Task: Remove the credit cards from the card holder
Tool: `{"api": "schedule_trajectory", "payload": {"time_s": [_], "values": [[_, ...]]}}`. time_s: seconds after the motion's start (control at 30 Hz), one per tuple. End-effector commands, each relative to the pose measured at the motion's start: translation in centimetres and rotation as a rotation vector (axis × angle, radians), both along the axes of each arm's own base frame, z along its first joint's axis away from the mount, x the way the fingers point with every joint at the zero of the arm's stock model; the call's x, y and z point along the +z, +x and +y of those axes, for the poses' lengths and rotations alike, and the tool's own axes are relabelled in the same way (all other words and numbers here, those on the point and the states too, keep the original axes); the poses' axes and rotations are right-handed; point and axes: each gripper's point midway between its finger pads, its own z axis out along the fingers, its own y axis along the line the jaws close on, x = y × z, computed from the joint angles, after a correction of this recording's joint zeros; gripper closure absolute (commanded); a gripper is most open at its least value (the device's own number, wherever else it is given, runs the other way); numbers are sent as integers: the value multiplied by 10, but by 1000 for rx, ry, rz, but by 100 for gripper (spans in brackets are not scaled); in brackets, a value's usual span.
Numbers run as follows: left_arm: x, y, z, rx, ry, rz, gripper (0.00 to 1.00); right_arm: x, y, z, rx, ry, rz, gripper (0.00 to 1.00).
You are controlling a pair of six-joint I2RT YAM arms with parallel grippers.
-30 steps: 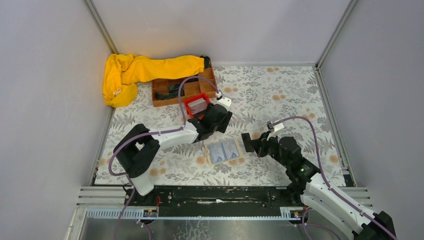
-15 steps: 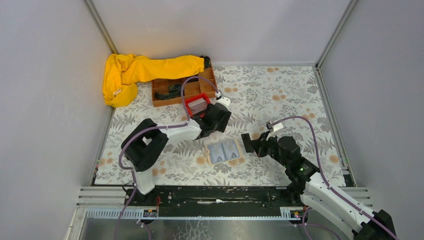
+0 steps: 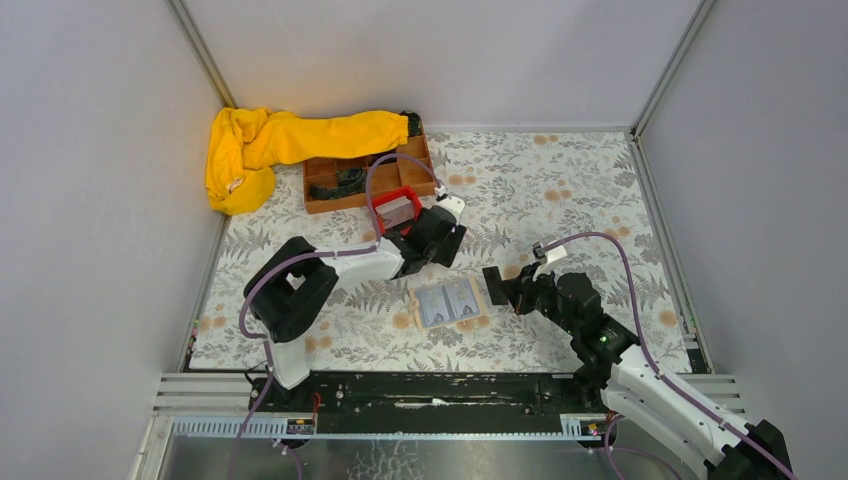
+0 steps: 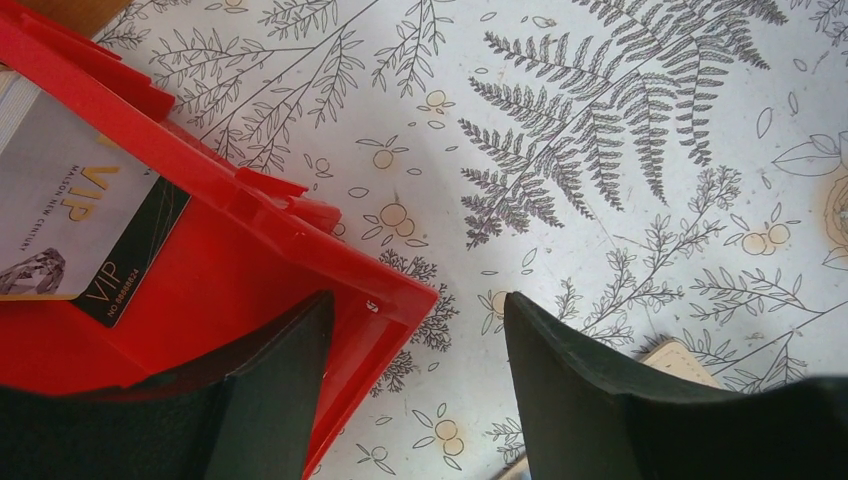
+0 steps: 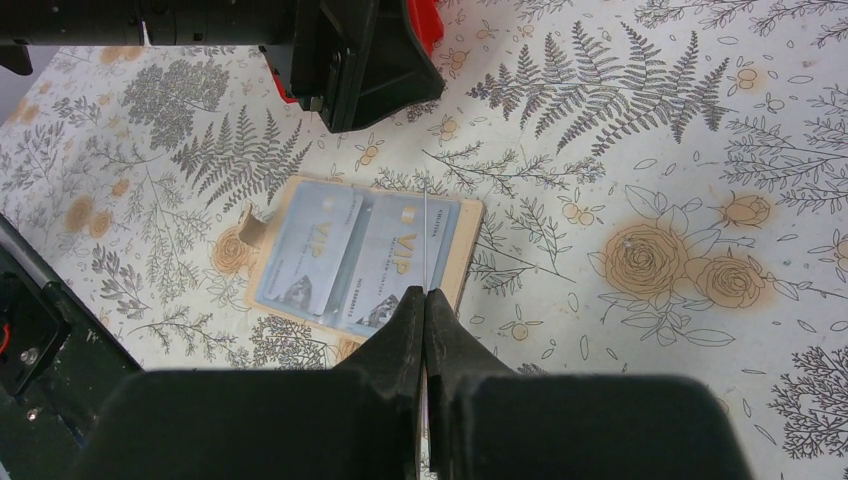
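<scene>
The card holder [image 3: 447, 301] lies open on the floral table, tan rim up, with two grey VIP cards [image 5: 310, 245] in its pockets; its corner shows in the left wrist view [image 4: 680, 360]. My right gripper [image 5: 425, 293] is shut on one thin card [image 5: 425, 240], seen edge-on, held above the holder's right edge; in the top view the gripper [image 3: 508, 290] holds that card [image 3: 494, 284] just right of the holder. My left gripper [image 4: 415, 300] is open and empty, its jaws straddling the near corner of the red bin [image 4: 230, 290], which holds credit cards [image 4: 70, 210].
A brown wooden compartment tray [image 3: 365, 178] stands behind the red bin [image 3: 393, 208]. A yellow cloth [image 3: 290, 140] lies at the back left, partly over the tray. Grey walls close in the table on three sides.
My left arm's elbow has swung right and the gripper has shifted slightly by the red bin. My right gripper has stayed put, still holding the card.
</scene>
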Motion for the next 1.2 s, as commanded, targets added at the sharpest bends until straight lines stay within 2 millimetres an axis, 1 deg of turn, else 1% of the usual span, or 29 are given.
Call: {"api": "schedule_trajectory", "payload": {"time_s": [0.0, 0.27, 0.47, 0.67, 0.83, 1.17], "values": [[-7, -2, 2, -18, 1, 6, 30, 20, 9, 0, -22, 24, -68, 100], [-9, -16, -2, -68, -41, 43, 30, 19, 8, -1, -24, 25, -68, 100], [-9, -29, -2, -93, -71, 62, 30, 19, 8, -1, -23, 26, -68, 100], [-11, -42, 4, -98, -77, 76, 30, 19, 9, 0, -24, 24, -66, 100], [-8, -51, 10, -94, -87, 72, 30, 17, 9, 0, -23, 21, -62, 100], [-1, -62, 20, -80, -107, 60, 30, 18, 10, 1, -19, 19, -60, 100]]}}
